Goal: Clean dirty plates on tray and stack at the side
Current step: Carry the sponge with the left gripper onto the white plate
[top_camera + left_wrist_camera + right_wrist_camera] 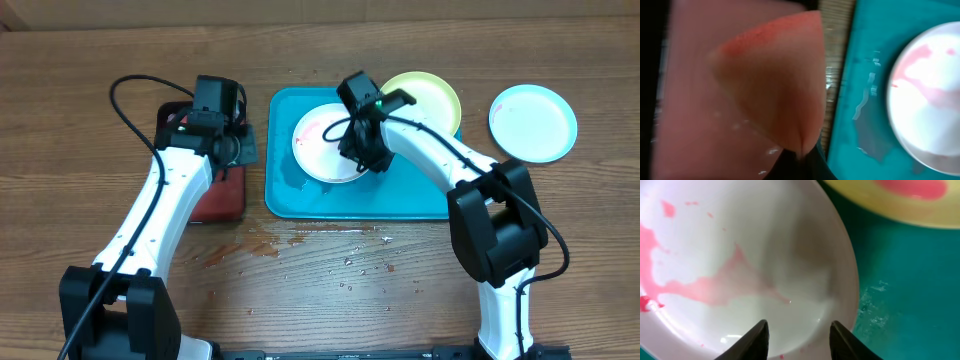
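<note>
White plate [318, 145]: left of centre in teal tray [400, 195], red smears. Right hand [797, 337] spread over its tray-centre edge; left hand [232, 140], just off tray's left rim, pinching pink sponge [770, 85]. Best: pin rim firmly, then wipe smears inward.

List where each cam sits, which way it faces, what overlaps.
Overhead: above the table, looking straight down; tray, white plate, left arm, right arm show.
Left wrist: looks down past a blurred red wedge toward the tray edge; own fingertips visible at the bottom edge.
Right wrist: close above the white plate, facing down; open right end effector at the bottom edge.
Shared: all three see the white plate and the tray.
</note>
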You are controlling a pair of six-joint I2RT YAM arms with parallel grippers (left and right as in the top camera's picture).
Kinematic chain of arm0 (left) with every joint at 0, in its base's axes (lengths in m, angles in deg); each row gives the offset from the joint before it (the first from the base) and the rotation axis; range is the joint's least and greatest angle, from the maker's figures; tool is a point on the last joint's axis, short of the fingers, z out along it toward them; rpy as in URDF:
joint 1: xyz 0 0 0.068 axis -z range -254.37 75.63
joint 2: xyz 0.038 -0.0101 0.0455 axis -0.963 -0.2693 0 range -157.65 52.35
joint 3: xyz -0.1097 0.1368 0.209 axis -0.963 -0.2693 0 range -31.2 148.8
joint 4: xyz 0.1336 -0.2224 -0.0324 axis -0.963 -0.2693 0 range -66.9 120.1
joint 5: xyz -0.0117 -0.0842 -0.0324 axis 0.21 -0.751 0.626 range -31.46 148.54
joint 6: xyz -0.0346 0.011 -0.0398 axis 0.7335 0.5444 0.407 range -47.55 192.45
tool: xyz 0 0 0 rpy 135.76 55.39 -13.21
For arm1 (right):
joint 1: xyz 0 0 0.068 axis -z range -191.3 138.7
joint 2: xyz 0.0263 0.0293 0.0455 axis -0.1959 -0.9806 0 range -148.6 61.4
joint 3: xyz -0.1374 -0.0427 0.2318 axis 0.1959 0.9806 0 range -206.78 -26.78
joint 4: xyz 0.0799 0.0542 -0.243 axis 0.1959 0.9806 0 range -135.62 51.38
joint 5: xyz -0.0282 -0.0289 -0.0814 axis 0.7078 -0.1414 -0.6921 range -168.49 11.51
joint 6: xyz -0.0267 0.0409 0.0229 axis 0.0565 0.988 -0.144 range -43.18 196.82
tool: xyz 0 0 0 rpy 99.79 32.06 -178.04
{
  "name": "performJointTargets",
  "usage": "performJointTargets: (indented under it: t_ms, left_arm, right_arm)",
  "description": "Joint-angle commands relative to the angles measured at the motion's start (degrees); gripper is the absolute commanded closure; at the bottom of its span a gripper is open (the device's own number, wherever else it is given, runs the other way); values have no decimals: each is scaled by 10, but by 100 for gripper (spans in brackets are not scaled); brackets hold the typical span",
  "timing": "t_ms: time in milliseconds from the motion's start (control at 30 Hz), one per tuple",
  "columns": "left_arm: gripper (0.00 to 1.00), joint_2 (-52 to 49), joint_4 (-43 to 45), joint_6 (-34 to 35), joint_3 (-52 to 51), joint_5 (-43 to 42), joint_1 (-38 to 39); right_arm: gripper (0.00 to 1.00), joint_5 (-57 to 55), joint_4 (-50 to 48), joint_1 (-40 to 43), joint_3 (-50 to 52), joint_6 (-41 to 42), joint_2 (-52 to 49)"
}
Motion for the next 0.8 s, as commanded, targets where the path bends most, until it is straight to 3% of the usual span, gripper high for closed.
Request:
performJointTargets:
  t_ms: [0,267,767]
  left_arm:
    - [95,14,-2,4,14,56,-32]
    - [96,14,-1,-58,14,-1,-71]
    - [96,14,-2,-76,14,-14,-71]
  right_arm:
    - [56,0,25,12,-38,-24,17]
    - [46,-4,82,41,-33,-29,23]
    - [48,43,-4,46,9,-21,-7]
